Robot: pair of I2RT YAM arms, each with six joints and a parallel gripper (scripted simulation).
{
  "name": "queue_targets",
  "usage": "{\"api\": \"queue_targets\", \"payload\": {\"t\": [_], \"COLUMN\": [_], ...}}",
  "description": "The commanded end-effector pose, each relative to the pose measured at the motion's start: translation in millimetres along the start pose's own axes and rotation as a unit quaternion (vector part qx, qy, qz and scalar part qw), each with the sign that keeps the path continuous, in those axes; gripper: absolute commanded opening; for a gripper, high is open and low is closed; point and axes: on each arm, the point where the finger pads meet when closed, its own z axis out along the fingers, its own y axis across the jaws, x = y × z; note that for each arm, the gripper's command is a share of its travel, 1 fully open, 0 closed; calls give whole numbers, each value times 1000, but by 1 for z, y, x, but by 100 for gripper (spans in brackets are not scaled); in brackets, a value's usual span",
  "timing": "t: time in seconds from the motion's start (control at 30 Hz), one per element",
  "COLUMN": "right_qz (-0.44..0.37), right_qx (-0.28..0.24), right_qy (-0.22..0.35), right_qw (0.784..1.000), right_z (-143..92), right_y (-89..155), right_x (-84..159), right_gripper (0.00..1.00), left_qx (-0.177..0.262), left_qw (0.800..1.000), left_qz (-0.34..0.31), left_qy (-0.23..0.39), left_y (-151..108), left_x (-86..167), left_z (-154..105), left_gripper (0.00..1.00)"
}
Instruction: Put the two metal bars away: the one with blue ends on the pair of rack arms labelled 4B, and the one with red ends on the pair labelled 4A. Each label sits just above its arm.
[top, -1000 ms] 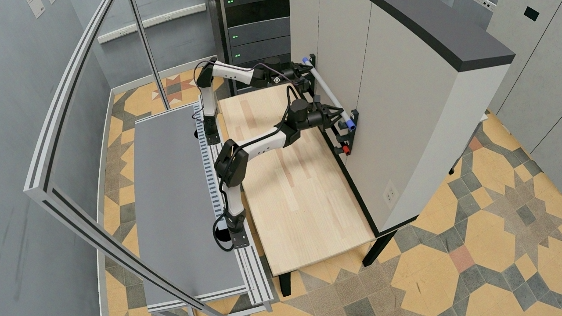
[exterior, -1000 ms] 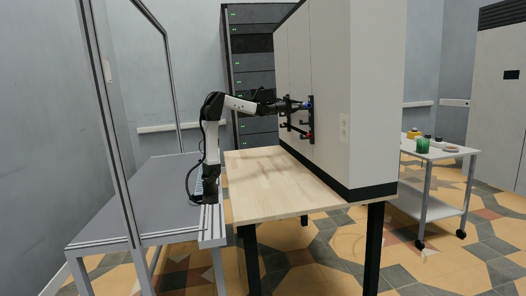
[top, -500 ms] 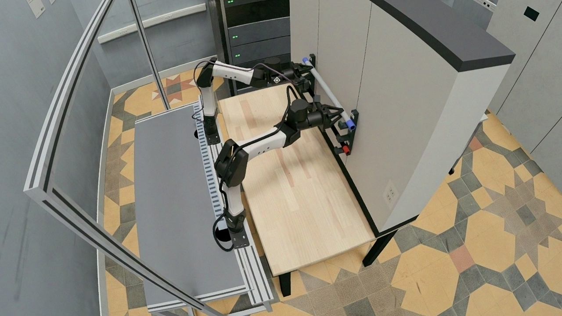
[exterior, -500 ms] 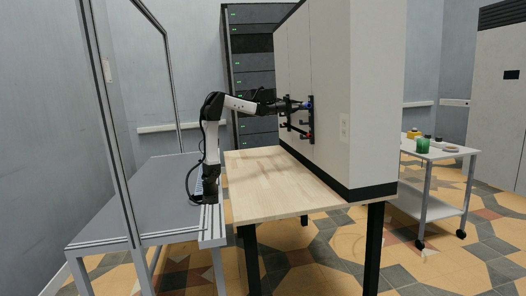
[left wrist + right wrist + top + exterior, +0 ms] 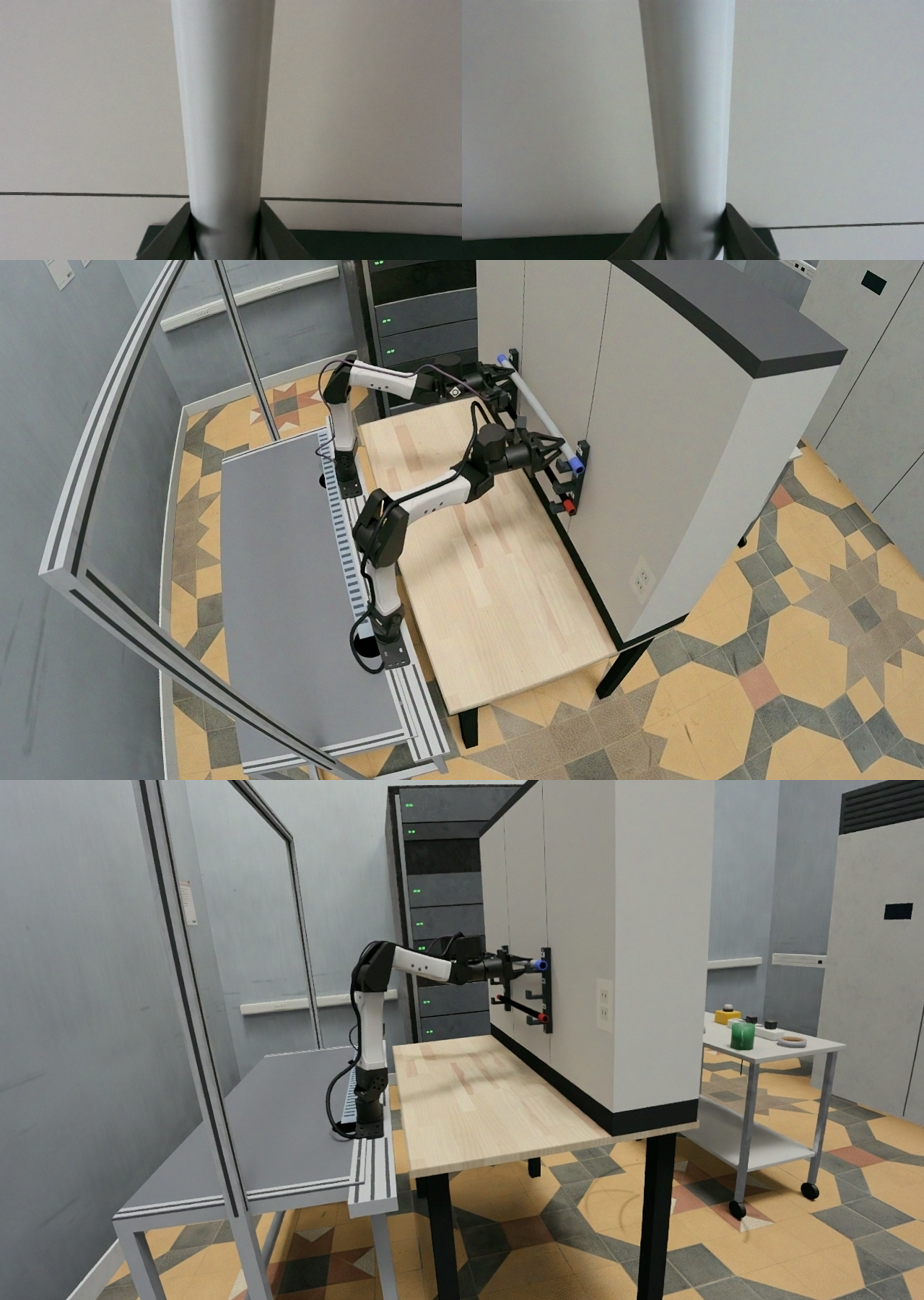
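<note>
The light grey bar with blue ends lies level along the wall at the top of the rack. My left gripper is shut on it near its far end. My right gripper is shut on it near its near end. Whether the bar touches the top rack arms is hidden. The black bar with red ends rests on the lowest pair of arms. Dark rack uprights carry the arms. No labels can be made out.
The middle rack arm shows between the two bars. The pale panel wall stands directly behind the rack. The wooden table lies below. A white trolley stands beyond the wall.
</note>
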Motion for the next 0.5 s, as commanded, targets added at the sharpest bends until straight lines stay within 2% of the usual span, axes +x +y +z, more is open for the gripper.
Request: {"api": "queue_targets", "payload": {"t": [0.0,0.47], "right_qz": [-8,-8], "right_qx": [-17,-17], "right_qy": [-5,-5], "right_qw": [1000,1000], "right_z": [-1,-3], "right_y": [15,13], "right_x": [-3,-3], "right_gripper": [0,0], "left_qx": [23,23], "left_qw": [1000,1000], "left_qz": [8,8], "left_qy": [-2,-2], "left_y": [-17,-16], "left_x": [-1,-1], "left_z": [-2,-5], "left_gripper": [0,0]}}
